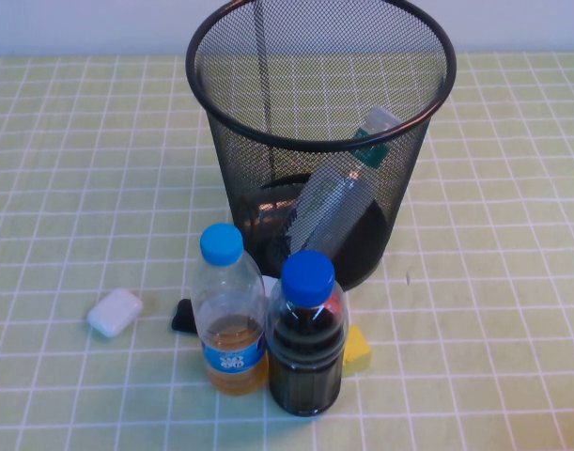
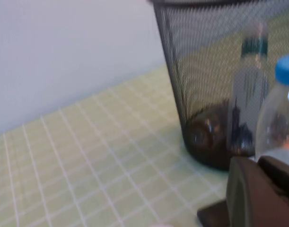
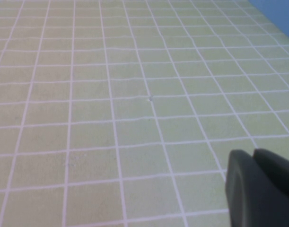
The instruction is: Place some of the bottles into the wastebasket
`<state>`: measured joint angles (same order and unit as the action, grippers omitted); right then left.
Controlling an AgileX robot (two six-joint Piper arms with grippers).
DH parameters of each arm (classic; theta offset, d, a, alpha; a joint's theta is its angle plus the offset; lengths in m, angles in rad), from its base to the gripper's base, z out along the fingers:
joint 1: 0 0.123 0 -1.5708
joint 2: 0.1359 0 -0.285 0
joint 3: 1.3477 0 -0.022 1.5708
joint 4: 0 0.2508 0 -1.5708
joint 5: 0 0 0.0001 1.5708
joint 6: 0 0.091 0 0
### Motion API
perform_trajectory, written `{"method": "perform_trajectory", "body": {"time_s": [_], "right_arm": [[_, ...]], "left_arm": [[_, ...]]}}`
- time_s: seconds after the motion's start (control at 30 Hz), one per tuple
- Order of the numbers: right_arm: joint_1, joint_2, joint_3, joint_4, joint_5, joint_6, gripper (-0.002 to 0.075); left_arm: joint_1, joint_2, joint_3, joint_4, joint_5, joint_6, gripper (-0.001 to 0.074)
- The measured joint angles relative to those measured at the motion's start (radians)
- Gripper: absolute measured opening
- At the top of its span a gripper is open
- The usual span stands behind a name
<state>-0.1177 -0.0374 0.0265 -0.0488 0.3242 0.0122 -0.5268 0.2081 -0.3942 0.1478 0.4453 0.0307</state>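
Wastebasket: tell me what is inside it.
Inside the wastebasket a clear bottle with a green label leans against the wall, and something brownish lies at the bottom, blurred by the mesh. Neither gripper shows in the high view; each wrist view shows only a dark edge.

Green-label bottle (image 1: 341, 202) leaning inside wastebasket (image 1: 413, 117); neither gripper visible.

The high view looks steeply down on the bin (image 1: 319, 141) from the robot's side, close in. The left wrist view sits low near the cloth, facing the bin (image 2: 215, 85) side-on with the left gripper (image 2: 258, 194) in its corner. The right wrist view faces bare cloth (image 3: 111, 104) away from the bin, past the right gripper (image 3: 260, 187).
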Motion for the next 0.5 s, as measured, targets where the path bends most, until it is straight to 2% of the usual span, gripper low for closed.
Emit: {"method": "perform_trajectory", "body": {"time_s": [0.17, 0.3, 0.5], "right_arm": [[0.000, 0.000, 0.000, 0.000, 0.000, 0.000, -0.0007], [0.000, 0.000, 0.000, 0.000, 0.000, 0.000, -0.0007], [0.000, 0.000, 0.000, 0.000, 0.000, 0.000, -0.0007]], "left_arm": [[0.032, -0.058, 0.158, 0.001, -0.248, 0.016, 0.0004], [0.188, -0.098, 0.287, -0.030, -0.397, 0.048, 0.0004], [0.427, -0.173, 0.409, -0.036, -0.538, -0.015, 0.0004]]}}
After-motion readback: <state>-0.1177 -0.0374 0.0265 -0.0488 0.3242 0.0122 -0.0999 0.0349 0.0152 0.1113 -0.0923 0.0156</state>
